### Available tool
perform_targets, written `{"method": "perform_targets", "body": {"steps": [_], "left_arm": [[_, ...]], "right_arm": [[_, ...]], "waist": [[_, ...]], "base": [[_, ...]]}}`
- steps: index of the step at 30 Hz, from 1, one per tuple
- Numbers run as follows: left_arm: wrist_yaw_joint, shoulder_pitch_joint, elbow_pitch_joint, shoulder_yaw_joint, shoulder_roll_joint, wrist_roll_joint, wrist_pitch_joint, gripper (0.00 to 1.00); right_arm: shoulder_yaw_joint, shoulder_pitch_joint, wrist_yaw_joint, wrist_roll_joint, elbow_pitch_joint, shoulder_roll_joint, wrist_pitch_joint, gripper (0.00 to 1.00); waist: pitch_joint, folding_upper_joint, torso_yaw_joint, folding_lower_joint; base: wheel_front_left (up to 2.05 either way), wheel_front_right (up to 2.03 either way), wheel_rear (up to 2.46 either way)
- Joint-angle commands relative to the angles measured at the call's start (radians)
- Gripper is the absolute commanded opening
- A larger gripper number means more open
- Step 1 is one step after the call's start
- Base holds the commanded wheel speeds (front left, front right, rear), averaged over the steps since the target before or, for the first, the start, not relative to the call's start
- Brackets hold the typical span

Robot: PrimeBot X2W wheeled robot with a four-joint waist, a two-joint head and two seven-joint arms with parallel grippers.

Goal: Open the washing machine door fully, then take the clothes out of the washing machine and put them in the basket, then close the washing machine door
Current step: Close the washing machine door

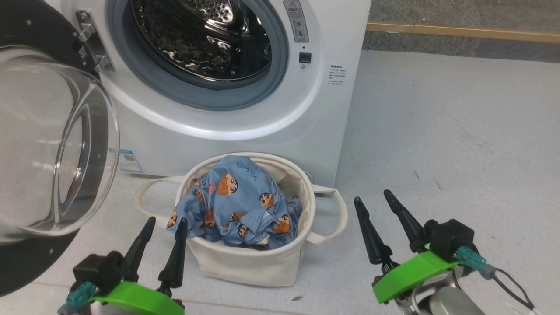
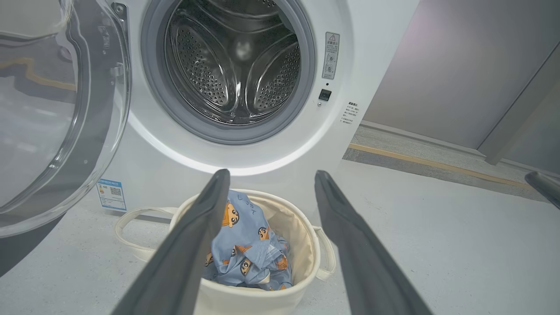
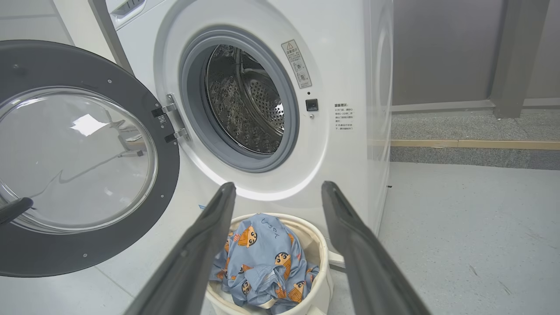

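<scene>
The clothes (image 1: 238, 203) lie heaped in the basket (image 1: 245, 262) before the washing machine (image 1: 323, 131), whose door (image 1: 43, 144) stands open.

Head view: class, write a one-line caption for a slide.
Light-blue cartoon-print clothes lie in the round cream canvas basket before the white front-loading washing machine, its black-rimmed glass door open.

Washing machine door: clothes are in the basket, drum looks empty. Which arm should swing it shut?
Left, most likely. The washing machine door hangs open on the robot's left, close beside the open left gripper. The right gripper sits to the right of the basket holding the clothes.
</scene>
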Motion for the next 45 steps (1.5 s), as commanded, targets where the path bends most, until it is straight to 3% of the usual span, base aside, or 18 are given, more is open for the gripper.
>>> {"method": "perform_targets", "body": {"steps": [1,12,18,34,45], "left_arm": [[0.005,-0.032,-0.026,0.036,0.027,-0.008,-0.006,1.0],[0.011,-0.027,-0.024,0.037,0.015,-0.028,-0.015,1.0],[0.068,-0.02,0.009,0.031,0.032,0.033,-0.026,1.0],[0.117,0.02,-0.018,0.084,0.034,0.011,-0.056,1.0],[0.167,0.103,-0.109,0.151,0.025,-0.012,-0.078,1.0]], "right_arm": [[0.017,-0.014,0.001,0.005,-0.032,0.001,-0.001,1.0],[0.014,-0.007,0.001,0.007,-0.036,-0.005,0.004,1.0],[0.016,-0.021,0.001,0.015,-0.037,-0.014,-0.001,1.0],[0.033,-0.047,0.001,0.036,-0.004,-0.016,-0.014,1.0],[0.136,-0.18,0.001,0.07,0.026,-0.031,-0.01,1.0]], "waist": [[-0.003,-0.0001,0.002,0.0],[-0.012,-0.0001,0.043,0.0],[-0.007,-0.0001,0.116,0.0],[-0.026,-0.0001,0.382,0.0],[0.026,-0.0001,0.433,0.0]], "base": [[0.0,0.0,0.0],[0.0,0.0,0.0],[0.0,0.0,0.0],[0.0,0.0,0.0],[0.0,0.0,0.0]]}}
